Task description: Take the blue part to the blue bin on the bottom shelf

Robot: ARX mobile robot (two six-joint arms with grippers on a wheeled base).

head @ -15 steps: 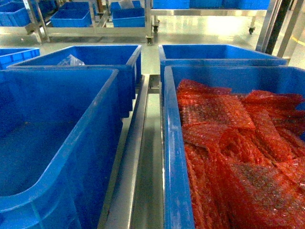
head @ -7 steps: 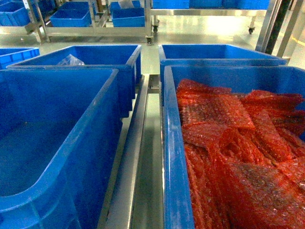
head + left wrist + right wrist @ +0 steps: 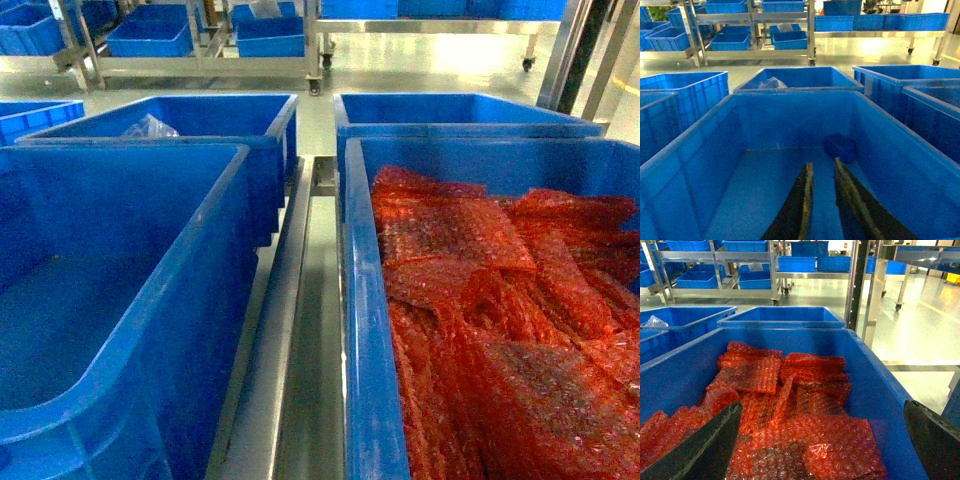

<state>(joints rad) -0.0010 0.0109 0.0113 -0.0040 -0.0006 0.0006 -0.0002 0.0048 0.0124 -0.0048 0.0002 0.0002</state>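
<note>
Blue part (image 3: 840,147) is sitting on the floor of the big blue bin (image 3: 700,135), just ahead & a bit right of the left gripper (image 3: 822,167). Its fingers are sitting a little apart w/ nothing between; the right gripper (image 3: 822,427) is gaping wide over the red bubble-wrap bags (image 3: 790,405), much farther off.

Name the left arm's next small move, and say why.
Probably ease the left pincer forward and down toward the blue part. Its jaws stand narrowly apart, short of the part, which lies at the far end of the bin floor, untouched.
</note>
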